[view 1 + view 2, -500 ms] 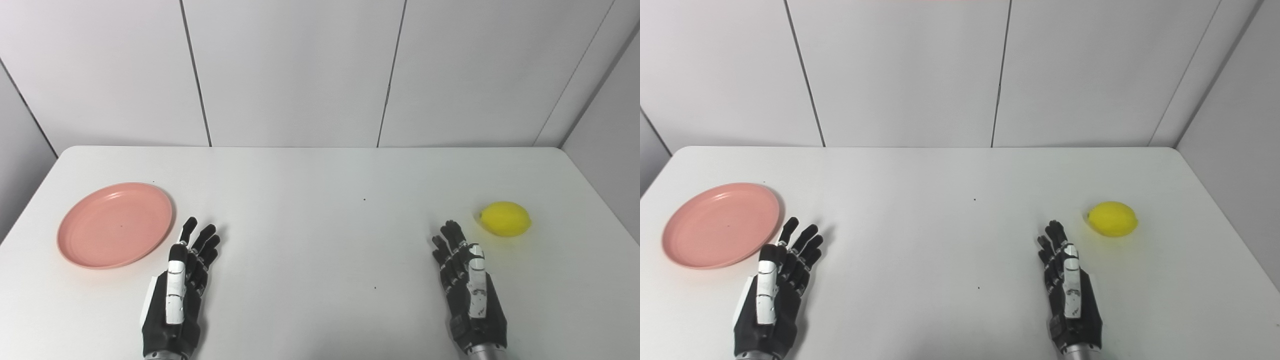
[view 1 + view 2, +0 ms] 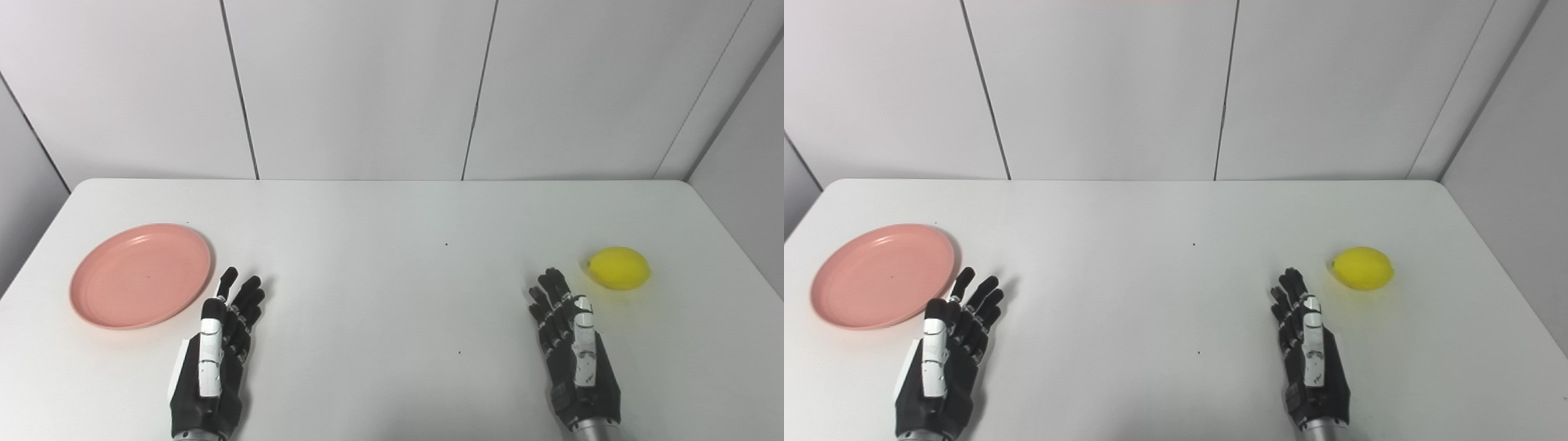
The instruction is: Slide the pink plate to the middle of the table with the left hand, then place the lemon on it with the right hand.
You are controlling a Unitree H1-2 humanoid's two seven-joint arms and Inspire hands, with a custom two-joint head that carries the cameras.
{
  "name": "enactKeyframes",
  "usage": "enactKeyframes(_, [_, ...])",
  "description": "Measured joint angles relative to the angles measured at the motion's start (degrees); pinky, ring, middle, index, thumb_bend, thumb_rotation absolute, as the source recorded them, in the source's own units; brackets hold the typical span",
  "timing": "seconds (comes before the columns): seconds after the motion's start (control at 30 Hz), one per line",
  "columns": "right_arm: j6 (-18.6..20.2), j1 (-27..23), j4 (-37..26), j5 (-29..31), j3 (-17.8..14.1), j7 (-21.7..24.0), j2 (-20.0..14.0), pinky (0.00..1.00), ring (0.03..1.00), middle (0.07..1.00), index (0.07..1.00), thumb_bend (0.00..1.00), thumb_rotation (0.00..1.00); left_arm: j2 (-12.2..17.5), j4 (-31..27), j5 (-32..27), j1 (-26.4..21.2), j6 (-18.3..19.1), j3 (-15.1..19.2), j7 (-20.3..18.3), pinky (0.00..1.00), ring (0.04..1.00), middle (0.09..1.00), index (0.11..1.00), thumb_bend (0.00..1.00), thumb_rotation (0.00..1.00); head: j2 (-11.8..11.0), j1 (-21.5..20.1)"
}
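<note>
Plate lies flat at the table's left side, about 9 o'clock from centre. Left hand just beside its 4 o'clock rim, fingers extended and spread, grasping nothing. Right hand likewise released, empty. Lemon near it at 1 o'clock, apart, untouched.

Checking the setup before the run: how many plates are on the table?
1. A single pink plate lies flat on the table near its left edge, just beyond and left of the open left hand. Nothing in view could hide another.
</note>
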Motion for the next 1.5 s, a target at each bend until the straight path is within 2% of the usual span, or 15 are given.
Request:
enactKeyframes(0.3, [0.6, -0.3, 0.2, 0.3, -0.1, 0.5, -0.7, 1.00, 0.960, 0.962, 0.934, 0.76, 0.95, 0.0, 0.4, 0.2, -0.1, -0.1, -0.2, 0.0, 0.97, 0.926, 0.915, 0.941, 0.79, 0.91, -0.6, 1.1])
enactKeyframes(0.43, [0.6, -0.8, 0.7, 0.7, -0.7, 1.5, -1.0, 1.00, 0.962, 0.963, 0.936, 0.75, 0.95, -0.2, 1.7, 1.2, -0.2, -0.5, -0.9, 0.1, 0.94, 0.909, 0.900, 0.929, 0.80, 0.90, -1.9, 4.7])
enactKeyframes(0.5, [0.6, -1.1, 1.5, 1.5, -1.2, 2.2, -1.5, 1.00, 0.961, 0.963, 0.937, 0.75, 0.96, -0.4, 2.5, 1.5, -0.3, -1.3, -1.5, 0.2, 0.93, 0.904, 0.897, 0.924, 0.79, 0.90, -2.7, 6.8])
enactKeyframes(0.57, [0.5, -1.7, 2.3, 2.0, -1.8, 2.9, -2.1, 1.00, 0.966, 0.967, 0.943, 0.76, 0.96, -0.5, 3.6, 2.6, -0.4, -2.4, -2.1, 0.6, 0.92, 0.899, 0.894, 0.920, 0.79, 0.89, -2.7, 6.9])
enactKeyframes(0.63, [0.0, -2.1, 3.3, 2.6, -2.5, 4.2, -2.9, 1.00, 0.974, 0.974, 0.952, 0.76, 0.95, -0.9, 4.8, 3.8, -0.5, -4.0, -2.9, 1.3, 0.91, 0.892, 0.889, 0.914, 0.80, 0.88, -4.2, 10.1])
enactKeyframes(0.77, [-0.7, -2.8, 5.1, 4.1, -3.8, 5.7, -4.2, 1.00, 0.978, 0.977, 0.961, 0.76, 0.96, -1.4, 6.5, 5.3, -0.5, -6.1, -4.7, 2.5, 0.90, 0.886, 0.884, 0.909, 0.79, 0.86, -5.4, 12.9])
enactKeyframes(0.97, [-1.1, -3.8, 6.8, 5.3, -5.0, 6.7, -5.5, 1.00, 0.986, 0.993, 0.974, 0.76, 0.95, -2.5, 7.8, 5.8, -0.5, -8.6, -5.9, 4.2, 0.93, 0.897, 0.888, 0.913, 0.76, 0.87, -6.2, 14.9])
enactKeyframes(1.23, [-1.1, -4.2, 7.8, 6.0, -5.0, 7.7, -6.1, 1.00, 0.992, 0.993, 0.979, 0.72, 0.97, -3.0, 8.4, 5.7, -0.5, -9.2, -6.4, 4.6, 0.93, 0.907, 0.898, 0.914, 0.76, 0.86, -6.9, 15.2])
enactKeyframes(1.5, [-1.2, -4.3, 7.9, 5.8, -4.9, 7.8, -6.0, 1.00, 0.992, 0.992, 0.971, 0.73, 0.96, -2.9, 9.2, 4.9, -0.5, -10.7, -6.0, 4.4, 0.94, 0.908, 0.897, 0.916, 0.76, 0.86, -8.0, 13.9])
